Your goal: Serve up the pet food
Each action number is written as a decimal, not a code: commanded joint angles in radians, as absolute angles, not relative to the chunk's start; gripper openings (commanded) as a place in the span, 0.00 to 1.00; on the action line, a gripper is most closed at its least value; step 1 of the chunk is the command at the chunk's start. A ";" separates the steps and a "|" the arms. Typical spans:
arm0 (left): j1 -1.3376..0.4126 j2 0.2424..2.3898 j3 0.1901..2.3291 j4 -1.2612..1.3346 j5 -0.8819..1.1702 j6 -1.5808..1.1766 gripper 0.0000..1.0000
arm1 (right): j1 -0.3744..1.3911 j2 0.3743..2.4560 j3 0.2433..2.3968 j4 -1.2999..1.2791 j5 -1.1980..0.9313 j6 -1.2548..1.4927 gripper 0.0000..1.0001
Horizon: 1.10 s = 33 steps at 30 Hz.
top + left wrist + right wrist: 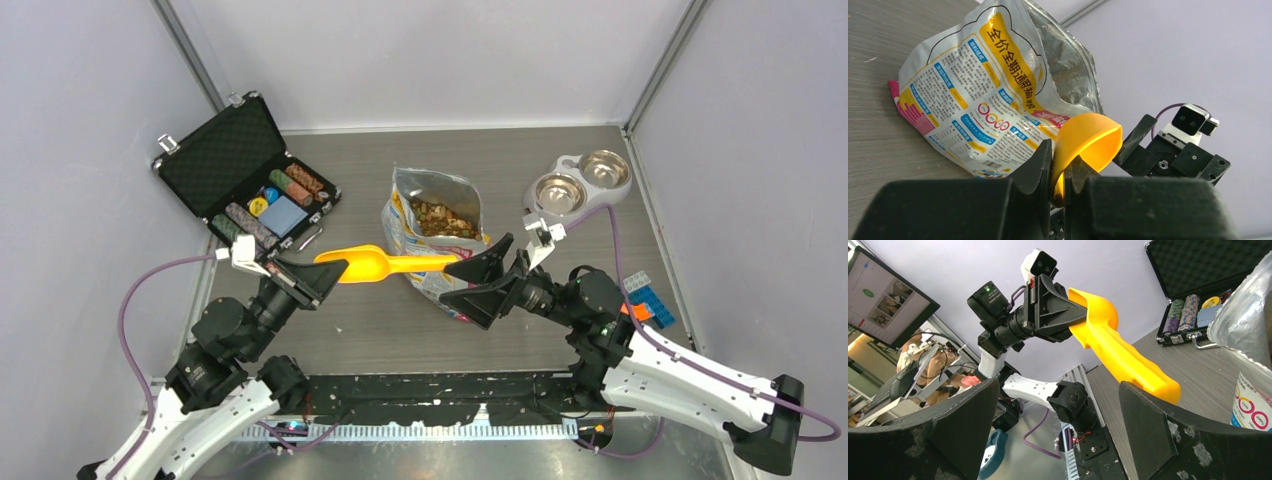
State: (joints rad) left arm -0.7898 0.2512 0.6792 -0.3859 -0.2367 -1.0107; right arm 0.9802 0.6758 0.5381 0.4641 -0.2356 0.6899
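**Pet food in the bag, scoop held beside it**

Pet food (440,217) sits inside the open foil bag (400,225), mid-way across the table (360,335). The yellow scoop (375,265) is just beside the bag's near-left side. My left gripper (318,277) is clamped on the scoop's bowl end. My right gripper (480,278) is spread wide, with the handle tip between its fingers, not touching. The twin steel bowl (583,182) is far right and the chip case (240,165) far left.
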 commanded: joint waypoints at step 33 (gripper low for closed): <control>-0.792 0.342 0.674 -0.193 -0.152 -1.117 0.00 | 0.982 0.746 0.630 0.475 -0.241 0.689 0.76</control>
